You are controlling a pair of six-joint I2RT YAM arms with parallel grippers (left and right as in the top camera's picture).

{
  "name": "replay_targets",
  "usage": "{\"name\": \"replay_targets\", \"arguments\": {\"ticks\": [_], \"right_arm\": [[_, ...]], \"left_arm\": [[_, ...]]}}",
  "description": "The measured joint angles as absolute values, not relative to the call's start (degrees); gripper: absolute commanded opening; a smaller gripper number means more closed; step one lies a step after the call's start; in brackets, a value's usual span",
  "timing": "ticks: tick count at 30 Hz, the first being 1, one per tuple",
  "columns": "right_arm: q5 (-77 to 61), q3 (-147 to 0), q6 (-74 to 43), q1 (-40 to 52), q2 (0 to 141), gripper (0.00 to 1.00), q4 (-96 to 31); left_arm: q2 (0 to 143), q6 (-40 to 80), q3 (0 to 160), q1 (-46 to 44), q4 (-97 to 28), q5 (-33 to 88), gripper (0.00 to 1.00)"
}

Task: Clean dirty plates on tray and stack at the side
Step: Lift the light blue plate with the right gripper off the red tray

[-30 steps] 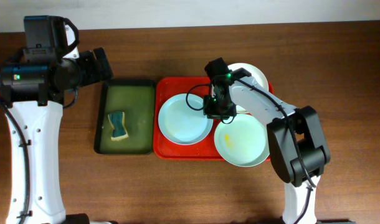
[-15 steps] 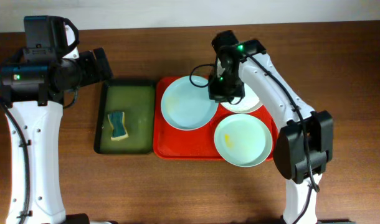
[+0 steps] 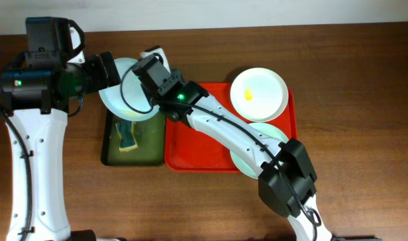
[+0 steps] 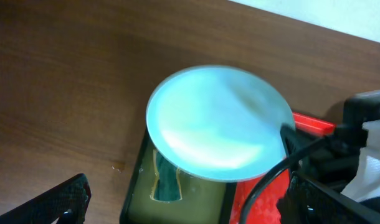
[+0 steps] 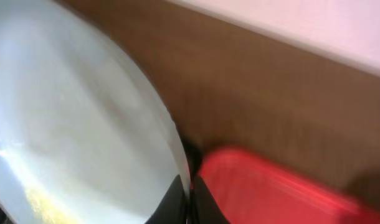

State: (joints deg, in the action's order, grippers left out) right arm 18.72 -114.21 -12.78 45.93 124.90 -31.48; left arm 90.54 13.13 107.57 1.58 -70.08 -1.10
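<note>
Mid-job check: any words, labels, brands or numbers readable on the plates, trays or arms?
No readable text in any view.
The pale blue plate, white plate, red tray, green tray and sponge are plain.
The left arm and right arm show a green light each, no lettering.

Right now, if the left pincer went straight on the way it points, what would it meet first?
Probably the pale blue plate, gripped at its rim by the right pincer; depth is unclear.
</note>
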Motion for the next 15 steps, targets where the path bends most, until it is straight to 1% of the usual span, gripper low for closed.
{"name": "replay_targets", "arguments": {"ticks": [2,4,8,12,15], "right_arm": [[22.3,-114.2,-5.4,46.2,124.9,0.04,-26.5],[26.1,-114.2,5.2,46.2,124.9,0.04,-21.2],[29.9,-114.2,16.4,47.0,124.6,0.04,-13.8],[35.2,-114.2,23.4,48.6,122.4,0.04,-8.4],[36.0,-114.2,25.5,48.9,121.0,0.04,-7.4]], "left_arm": [[90.5,13.1,107.6,1.6,-70.0,-1.1,0.99],[90.5,13.1,107.6,1.6,-70.1,-1.1,0.99],[90.5,13.1,107.6,1.6,-70.1,-1.1,0.99],[90.5,13.1,107.6,1.6,-70.1,-1.1,0.99],[90.5,13.1,107.6,1.5,-70.1,-0.8,0.99]]}}
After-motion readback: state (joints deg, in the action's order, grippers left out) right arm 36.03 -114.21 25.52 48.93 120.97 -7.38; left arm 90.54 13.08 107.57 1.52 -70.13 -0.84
